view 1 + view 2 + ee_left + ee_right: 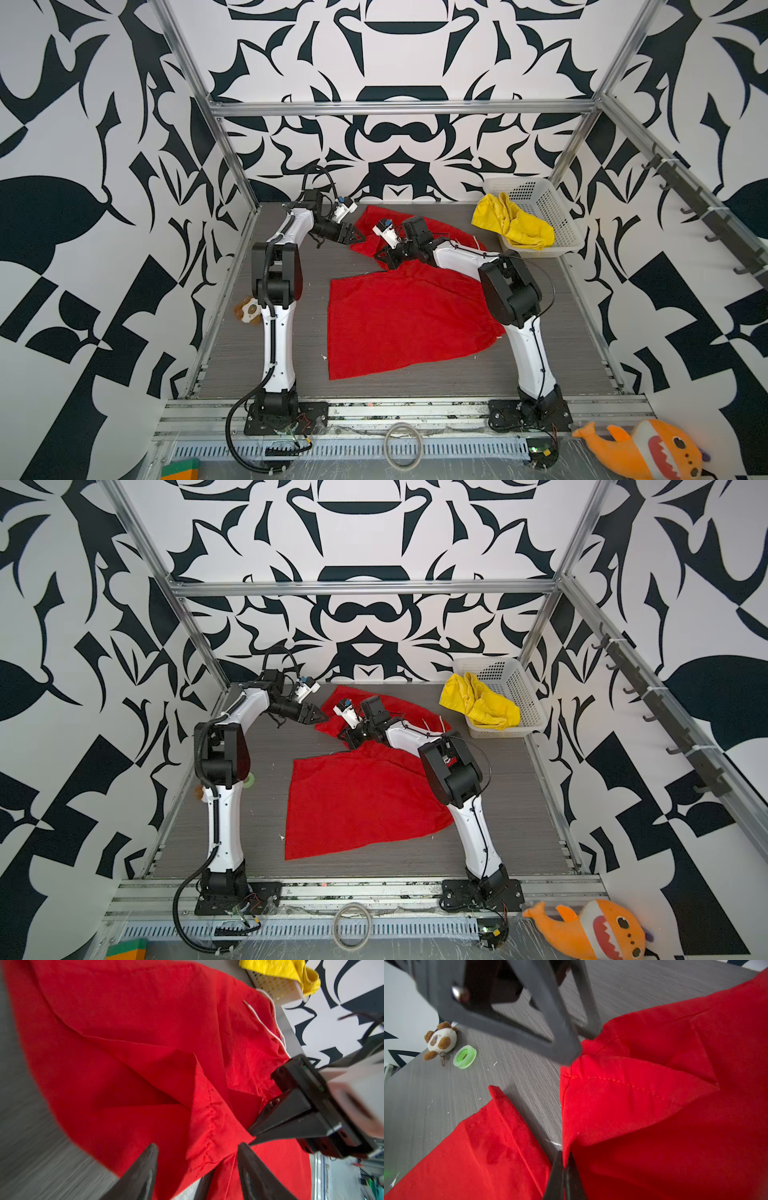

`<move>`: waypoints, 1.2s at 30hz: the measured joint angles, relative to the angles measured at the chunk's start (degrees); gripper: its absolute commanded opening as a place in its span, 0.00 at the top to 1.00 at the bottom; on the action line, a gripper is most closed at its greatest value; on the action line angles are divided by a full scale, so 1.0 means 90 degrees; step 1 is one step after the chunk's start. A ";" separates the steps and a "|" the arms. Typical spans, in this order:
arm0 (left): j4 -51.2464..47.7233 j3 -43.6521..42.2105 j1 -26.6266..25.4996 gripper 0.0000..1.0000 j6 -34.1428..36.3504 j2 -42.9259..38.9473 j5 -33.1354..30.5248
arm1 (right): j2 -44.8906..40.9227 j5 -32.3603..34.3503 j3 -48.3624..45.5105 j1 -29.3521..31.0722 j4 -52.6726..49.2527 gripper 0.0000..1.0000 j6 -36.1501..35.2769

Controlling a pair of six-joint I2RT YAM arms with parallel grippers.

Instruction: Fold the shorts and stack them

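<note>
Right claw (565, 1164) pinches the red shorts (654, 1105) at a hem; left claw (197, 1147), open astride loose cloth, should close deep before both lift.

Black-and-white patterned walls (395, 62), aluminium frame (403, 108), grey wood-grain tabletop (573, 316).

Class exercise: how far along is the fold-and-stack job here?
Done: nothing folded or stacked. In hand: red shorts lie spread, rumpled at the far end; right tool shut on their hem, left tool open around a nearby edge. Left: both folds, plus yellow shorts, bunched in the basket.
</note>
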 measured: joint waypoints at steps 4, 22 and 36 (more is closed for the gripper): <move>-0.0311 0.0257 -0.0090 0.38 0.0160 0.0194 0.0000 | 0.0000 0.0027 0.0007 -0.0005 -0.0010 1.00 -0.0010; -0.0551 -0.0032 -0.0119 1.00 0.0316 -0.0022 -0.0282 | -0.0002 0.0015 0.0187 -0.0180 -0.0039 0.56 0.0833; -0.0199 -0.1498 0.0185 1.00 -0.0364 -0.1110 -0.1916 | 0.0612 0.1596 0.1173 -0.1105 -0.1389 0.57 0.2965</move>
